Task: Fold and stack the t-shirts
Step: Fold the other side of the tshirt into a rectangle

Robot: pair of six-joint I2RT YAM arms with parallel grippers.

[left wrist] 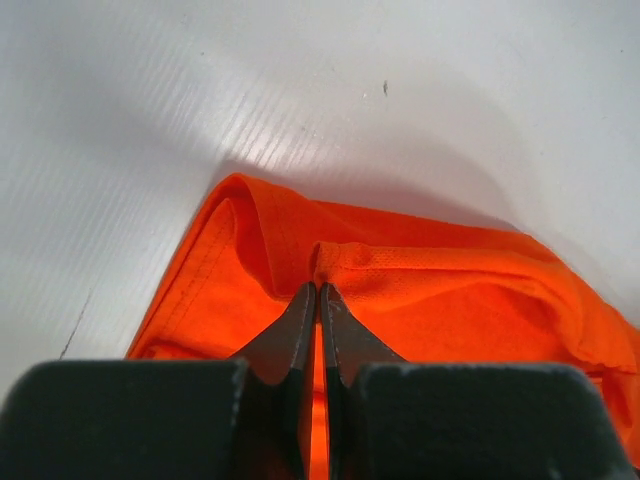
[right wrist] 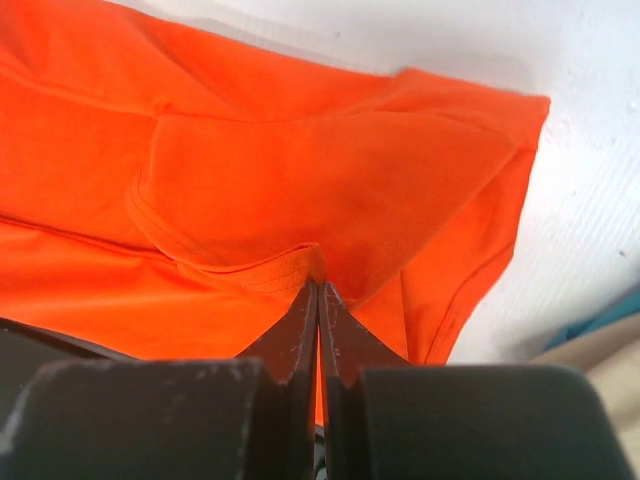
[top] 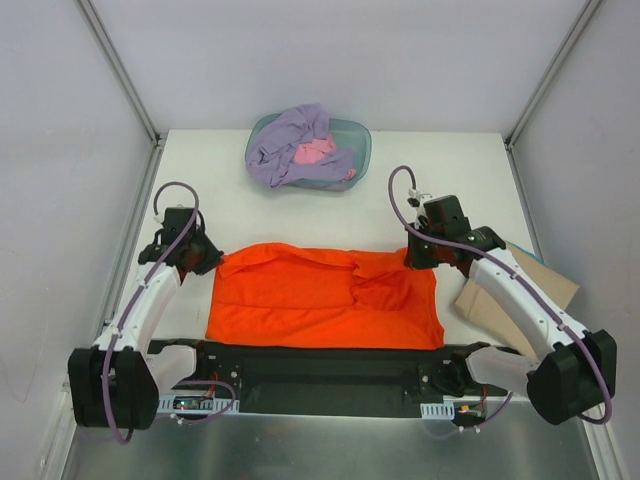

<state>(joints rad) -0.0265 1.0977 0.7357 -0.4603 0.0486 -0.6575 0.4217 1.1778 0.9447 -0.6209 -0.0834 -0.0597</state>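
Orange shirt [top: 325,297]: lies spread on the desk [top: 300,215], stretched flat between my two sets of fingers. Its far edge is creased and its right half is rumpled by a loose fold.

Left fingers [left wrist: 318,297]: closed tight. The tips pinch a raised ridge of hemmed cloth at the shirt's far left corner, and the cloth puckers up to meet them. The rest of that corner rests on the desk just below and to the left of the tips.

Right fingers [right wrist: 316,288]: closed tight. The tips nip a stitched hem edge at the shirt's far right corner. A folded flap of the shirt lies just beyond the tips, and bare desk shows to their right.

Other items: a tub [top: 360,140] stands well beyond both sets of fingers, roughly midway between them. It holds a crumpled purple shirt [top: 290,140] that drapes over the rim, with a pink shirt [top: 316,152] showing under it. A stack of folded shirts, beige on top, lies on the desk just outboard of my right fingers, partly under my right arm and apart from the orange shirt.
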